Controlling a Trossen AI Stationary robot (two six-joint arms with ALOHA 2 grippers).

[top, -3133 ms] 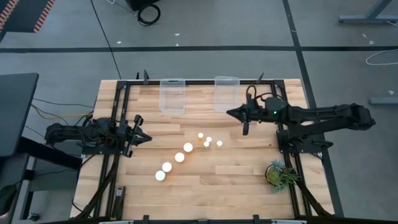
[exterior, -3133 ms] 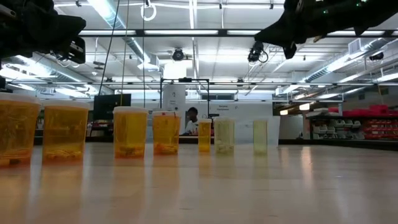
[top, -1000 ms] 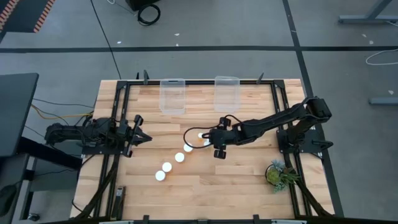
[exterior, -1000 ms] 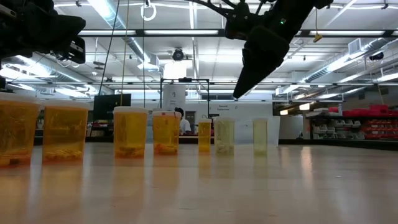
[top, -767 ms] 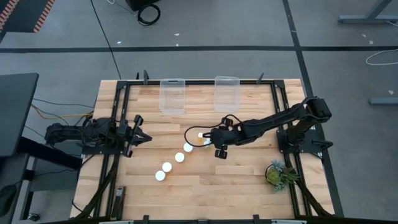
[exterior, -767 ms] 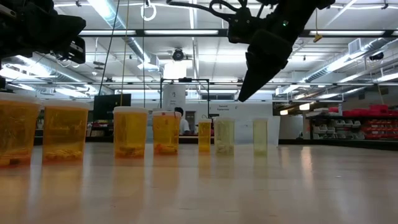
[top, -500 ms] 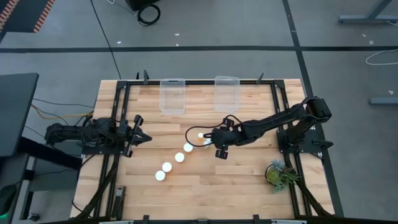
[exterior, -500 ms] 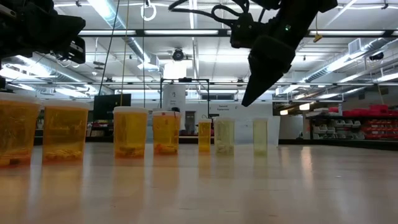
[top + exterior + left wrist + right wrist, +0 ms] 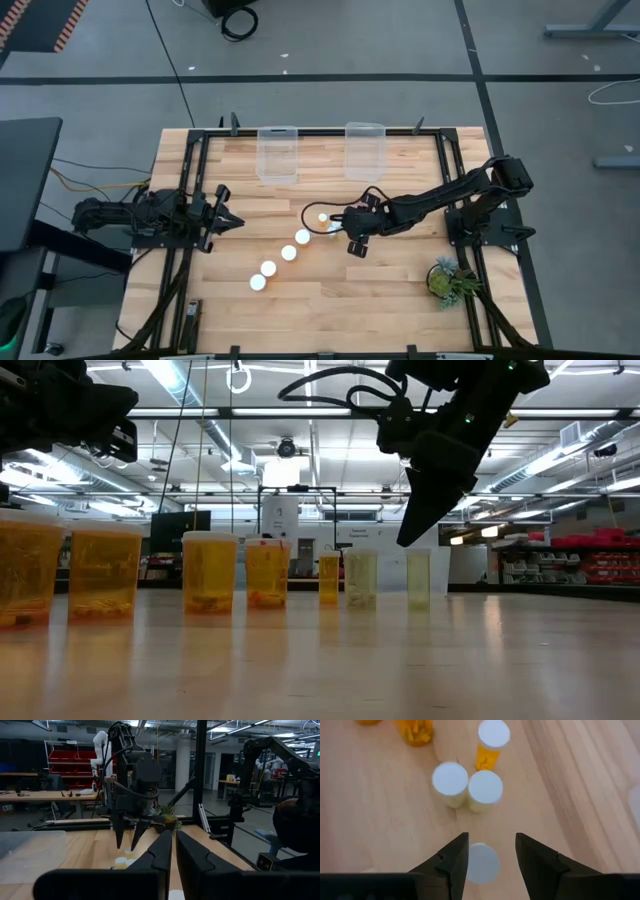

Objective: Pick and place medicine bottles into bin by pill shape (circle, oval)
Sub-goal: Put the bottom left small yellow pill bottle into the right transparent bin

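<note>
Surface (image 9: 390, 280) of pale wood fills your overhead view, with two clear bins (image 9: 278, 153) at its far edge. Your right gripper (image 9: 491, 851) hangs with fingers parted over a white-capped medicine bottle (image 9: 482, 863) mid-surface; your left gripper (image 9: 232, 221) waits closed at the left edge.

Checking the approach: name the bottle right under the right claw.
The white-capped bottle framed between the open right claw's fingers; the touching pair and the others stand beyond its tips.

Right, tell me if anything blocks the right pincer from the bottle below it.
Nothing visible does. The right pincer hangs open above a white-capped bottle, with only air between them. Two other bottles stand close beyond it, apart from the fingers.
</note>
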